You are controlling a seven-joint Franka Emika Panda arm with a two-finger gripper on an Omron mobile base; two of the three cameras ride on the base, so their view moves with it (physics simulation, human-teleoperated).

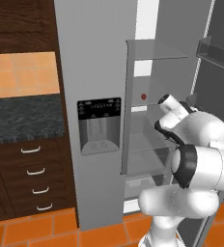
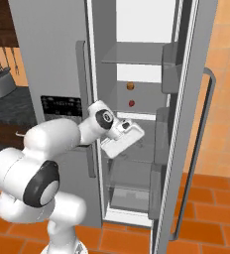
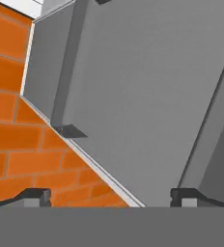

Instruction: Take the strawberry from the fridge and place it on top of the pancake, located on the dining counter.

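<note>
Right base view: strawberry (image 2: 131,103) below small brown item (image 2: 130,86), fridge (image 2: 52,59) shelf.

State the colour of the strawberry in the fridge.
Red; the strawberry shows best in the right base view, on a fridge shelf.

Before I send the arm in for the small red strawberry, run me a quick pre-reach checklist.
1. Tall light-grey fridge door open: ok.
2. Small red strawberry visible on a shelf, unobstructed: ok.
3. Gripper jaws wide apart, holding nothing: ok.
4. Gripper aimed at strawberry: not ok; hand view looks at the fridge and orange floor tiles.
5. Small brown item above strawberry, apart from it: ok.
6. Pancake ready: cannot tell.
</note>
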